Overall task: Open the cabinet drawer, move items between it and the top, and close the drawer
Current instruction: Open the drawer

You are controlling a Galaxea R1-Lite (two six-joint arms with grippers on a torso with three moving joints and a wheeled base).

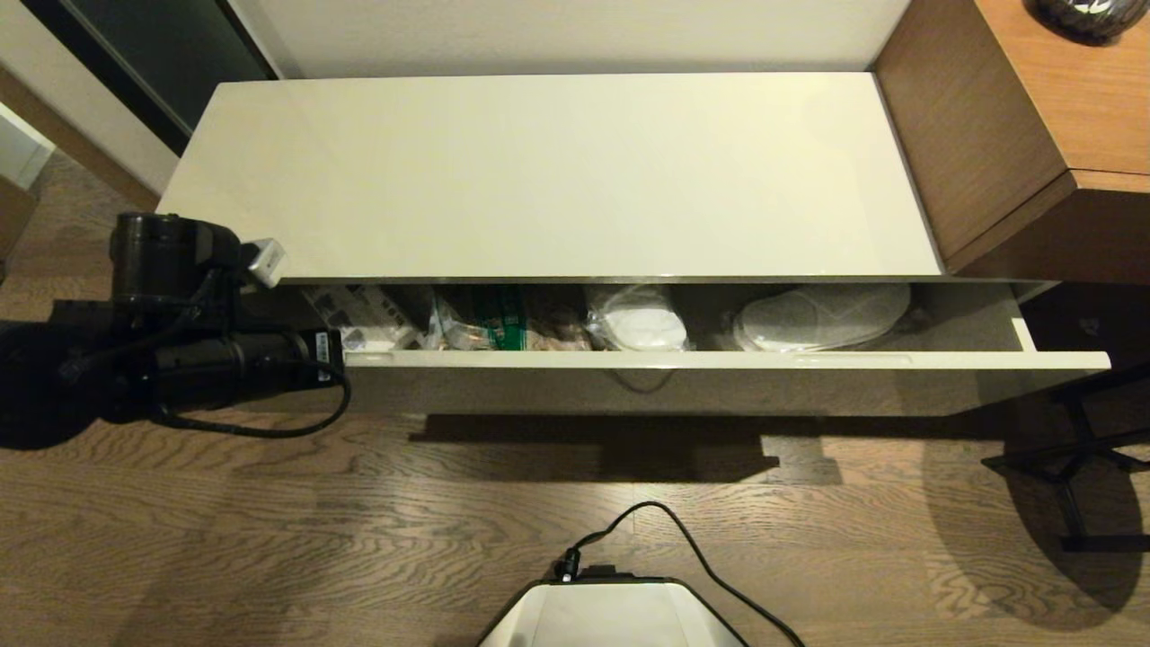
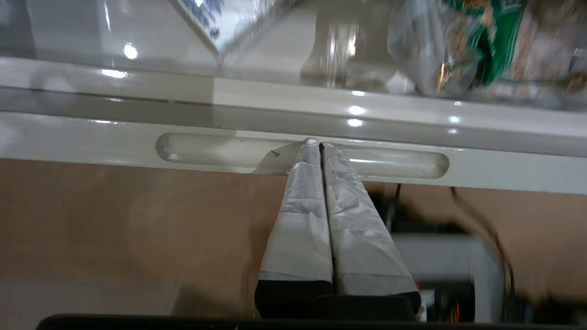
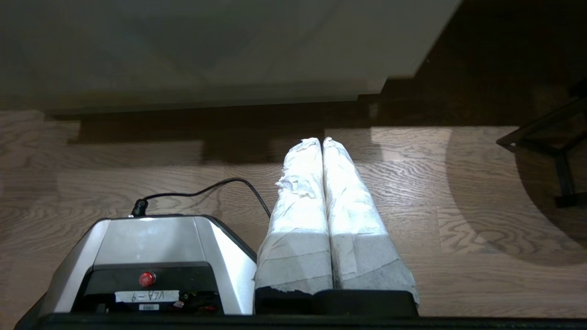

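Note:
The cabinet drawer [image 1: 719, 359] stands partly pulled out under the cream-white top [image 1: 557, 171], which is bare. Inside, from the left, lie the tissue pack [image 1: 364, 316] with dark blue print, a brown packet with a green band [image 1: 503, 319], and two film-sealed pairs of white slippers [image 1: 638, 319] [image 1: 822, 314]. My left arm [image 1: 225, 359] reaches the drawer's left front end. The left gripper [image 2: 316, 143] is shut, its tips set in an oblong slot [image 2: 206, 151] on the drawer's front edge. My right gripper [image 3: 322, 140] is shut and empty, hanging over the floor beside the robot base.
A brown wooden desk [image 1: 1033, 135] adjoins the cabinet on the right. Black stand legs [image 1: 1078, 458] rest on the wooden floor at lower right. The robot base [image 1: 611, 611] and its black cable [image 1: 683, 539] lie in front of the drawer.

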